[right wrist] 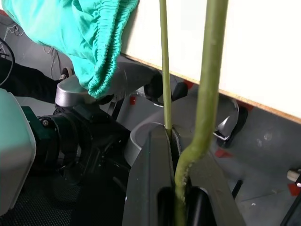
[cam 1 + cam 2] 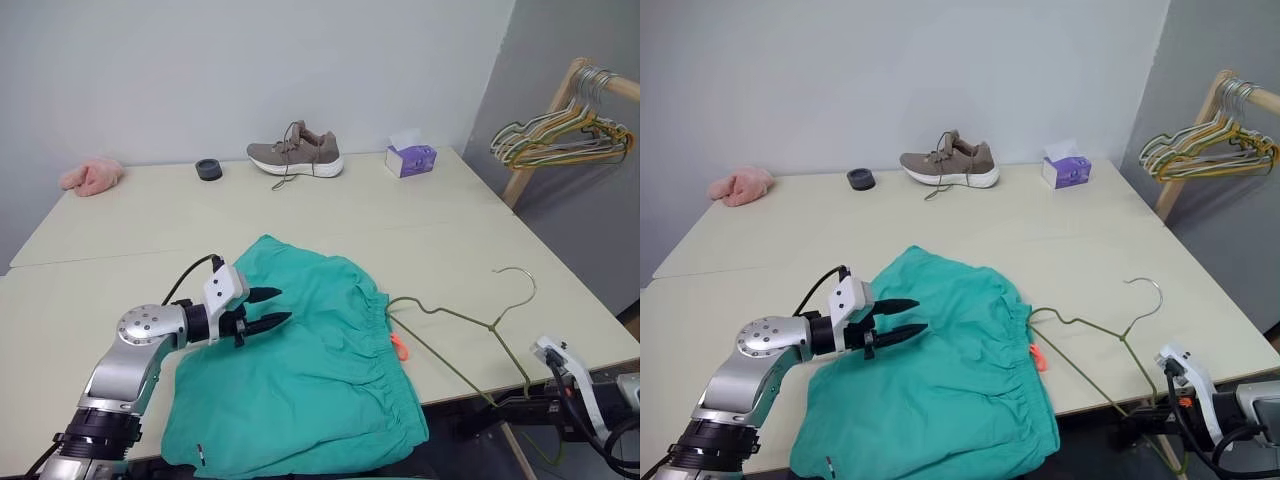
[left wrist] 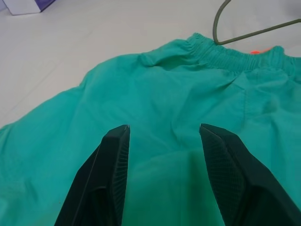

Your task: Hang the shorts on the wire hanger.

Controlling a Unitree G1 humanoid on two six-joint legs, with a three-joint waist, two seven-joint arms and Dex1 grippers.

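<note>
Right gripper [image 1: 173, 141] clamps wire hanger [image 2: 455, 318]; shorts [image 2: 310, 370] flat

Far beyond the tool on the bench [image 2: 120, 290]: pink cloth [image 2: 91, 175], black ring [image 2: 208, 169], shoe [image 2: 296, 151], tissue box [image 2: 411, 158]; hanger bunch [image 2: 562, 135] off right

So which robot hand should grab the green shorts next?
The left. Its gripper hangs open right over the shorts, holding nothing. The right gripper is busy, shut on the wire hanger at the table's edge, so it probably shouldn't let go.

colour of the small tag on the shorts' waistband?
Orange tag on the teal-green shorts; clearest in left eye view.
</note>
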